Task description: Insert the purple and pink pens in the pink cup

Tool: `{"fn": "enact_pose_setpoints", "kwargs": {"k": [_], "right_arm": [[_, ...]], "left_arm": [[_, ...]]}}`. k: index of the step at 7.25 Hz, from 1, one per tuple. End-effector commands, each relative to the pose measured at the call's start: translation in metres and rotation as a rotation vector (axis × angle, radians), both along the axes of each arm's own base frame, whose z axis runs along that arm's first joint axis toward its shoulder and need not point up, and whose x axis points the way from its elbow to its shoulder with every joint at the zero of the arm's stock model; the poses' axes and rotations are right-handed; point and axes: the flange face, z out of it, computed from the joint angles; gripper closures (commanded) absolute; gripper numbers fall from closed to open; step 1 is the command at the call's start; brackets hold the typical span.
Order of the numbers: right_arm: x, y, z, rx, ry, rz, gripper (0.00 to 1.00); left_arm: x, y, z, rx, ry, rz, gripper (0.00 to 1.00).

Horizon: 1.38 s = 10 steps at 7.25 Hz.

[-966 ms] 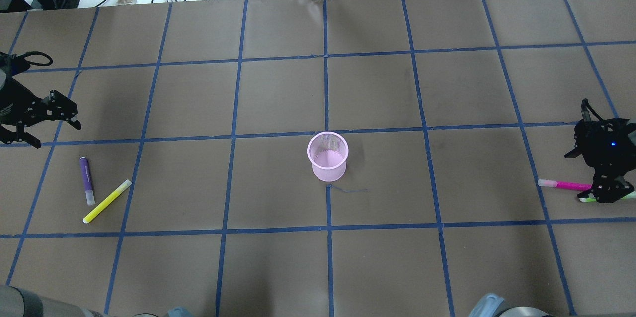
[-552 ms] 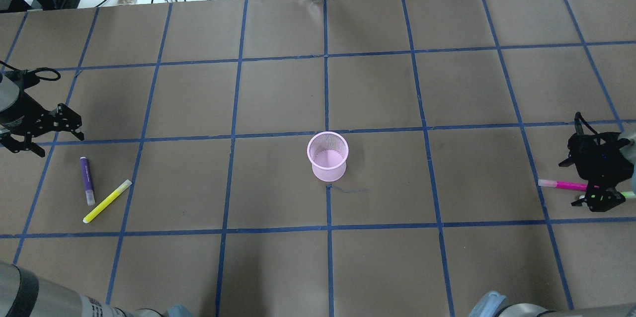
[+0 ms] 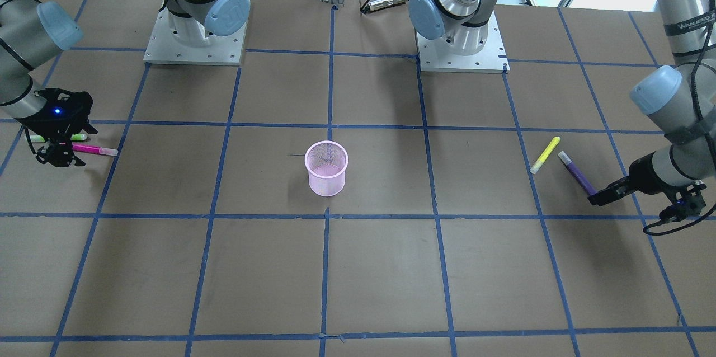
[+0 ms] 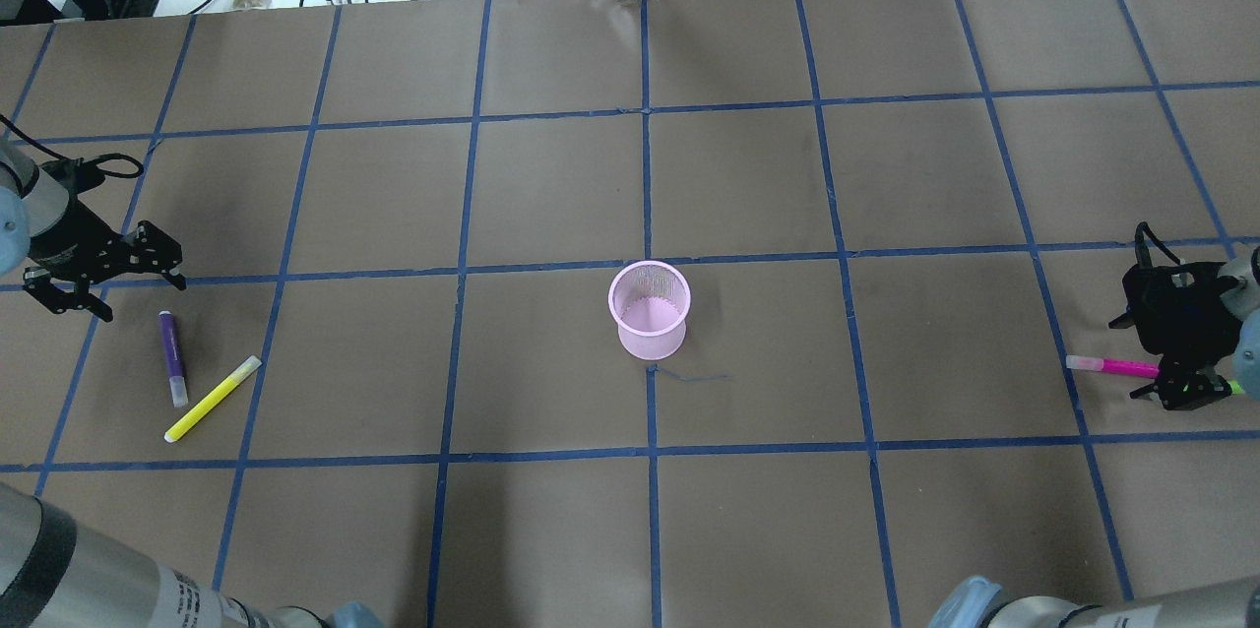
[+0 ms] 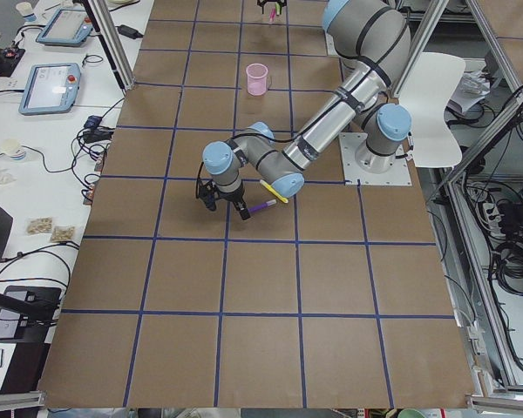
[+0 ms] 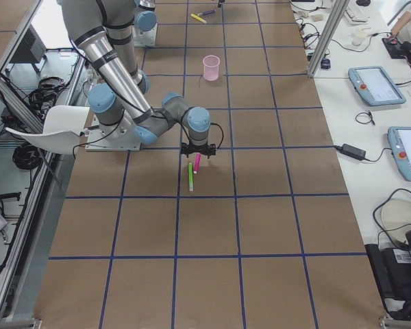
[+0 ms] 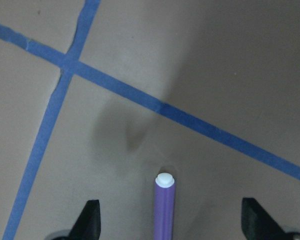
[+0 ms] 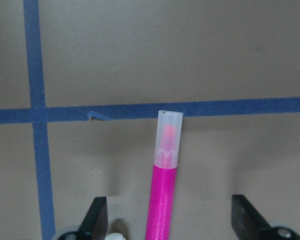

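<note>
The pink mesh cup (image 4: 648, 308) stands upright at the table's middle; it also shows in the front view (image 3: 326, 169). The purple pen (image 4: 172, 357) lies flat at the left. My left gripper (image 4: 140, 298) is open just beyond the pen's far end. In the left wrist view the purple pen (image 7: 164, 210) points up between the open fingers. The pink pen (image 4: 1112, 366) lies flat at the right. My right gripper (image 4: 1132, 362) is open and straddles its right part. In the right wrist view the pink pen (image 8: 162, 200) lies centred between the fingers.
A yellow pen (image 4: 212, 399) lies beside the purple pen. A green pen (image 3: 56, 137) lies next to the pink pen, partly under my right gripper. Blue tape lines grid the brown table (image 4: 748, 185). Cables lie beyond its far edge.
My left gripper has moved closer to the purple pen's far end. My right gripper has shifted slightly along and down over the pink pen. The pens and the cup have not moved.
</note>
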Motion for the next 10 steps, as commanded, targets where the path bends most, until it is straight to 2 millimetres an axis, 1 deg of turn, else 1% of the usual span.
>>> {"fn": "enact_pose_setpoints", "kwargs": {"k": [1, 2, 3, 4, 5, 6, 7, 8, 9, 10], "right_arm": [[-0.002, 0.0, -0.001, -0.002, 0.005, -0.001, 0.33], [-0.002, 0.0, -0.001, -0.003, 0.005, -0.001, 0.46], [-0.003, -0.002, 0.0, -0.016, 0.022, 0.0, 0.59], [-0.003, -0.001, 0.0, -0.015, 0.023, -0.002, 0.77], [-0.003, -0.001, 0.0, -0.013, 0.023, -0.003, 0.92], [-0.002, 0.0, 0.0, -0.011, 0.022, -0.009, 0.99], [0.001, 0.001, 0.001, 0.004, 0.014, -0.055, 1.0], [0.006, 0.0, 0.012, -0.01, 0.029, -0.089, 1.0], [0.015, -0.001, 0.028, -0.032, 0.047, -0.071, 1.0], [0.038, -0.006, 0.052, -0.069, 0.074, -0.02, 1.0]], "left_arm": [[0.001, -0.002, -0.021, 0.015, 0.01, 0.015, 0.06], [0.001, -0.002, -0.025, 0.023, 0.014, 0.008, 0.15], [0.002, -0.001, -0.024, 0.023, 0.01, 0.018, 0.28], [0.001, 0.0, -0.022, 0.028, 0.011, 0.019, 0.37], [0.001, 0.0, -0.02, 0.025, 0.009, 0.019, 0.44], [0.001, 0.0, -0.02, 0.028, 0.011, 0.019, 0.48], [0.0, 0.001, -0.021, 0.035, 0.016, 0.019, 0.48], [-0.001, 0.002, -0.021, 0.045, 0.022, 0.019, 0.48], [-0.003, 0.005, -0.025, 0.06, 0.035, 0.019, 0.48], [-0.005, 0.007, -0.025, 0.079, 0.048, 0.019, 0.58]]}}
